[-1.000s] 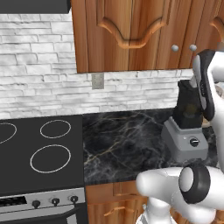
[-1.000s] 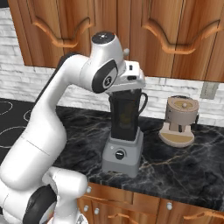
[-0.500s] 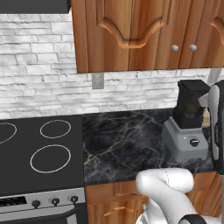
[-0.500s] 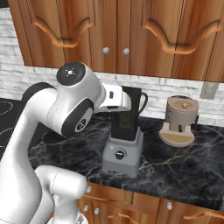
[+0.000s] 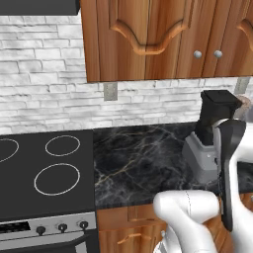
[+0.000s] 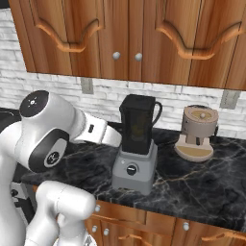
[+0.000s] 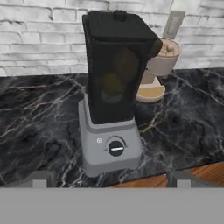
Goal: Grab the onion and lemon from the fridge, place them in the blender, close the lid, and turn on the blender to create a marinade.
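- While the gripper (image 7: 111,183) hangs low over the counter edge (image 7: 144,179), its two tips stand far apart at the bottom of the hand view, with nothing between them: jaws wide, holding nothing.
- Just beyond the tips sits the blender (image 7: 114,92), on the dark marble counter, its grey base facing the hand.
- On that base the knob (image 7: 116,148) is nearest of the blender's parts; my judgement is that it has not yet been turned, though nothing in the frames shows plainly whether the motor runs.
- Above the base, the dark jar (image 7: 116,72) shows a yellowish shape and a browner one through its wall, which I take for the lemon (image 7: 112,85) and the onion (image 7: 127,65) already inside; the tint makes this uncertain.
- On top, the lid (image 7: 118,24) sits flat on the jar, so closing looks done.
- Left to do, as I read it: turning the knob, for which the hand seems lined up.
- Behind and to one side stands a beige coffee grinder (image 6: 197,132), apart from the blender.
- Farthest is the white brick wall (image 5: 44,84), under wooden cabinets (image 6: 144,38).
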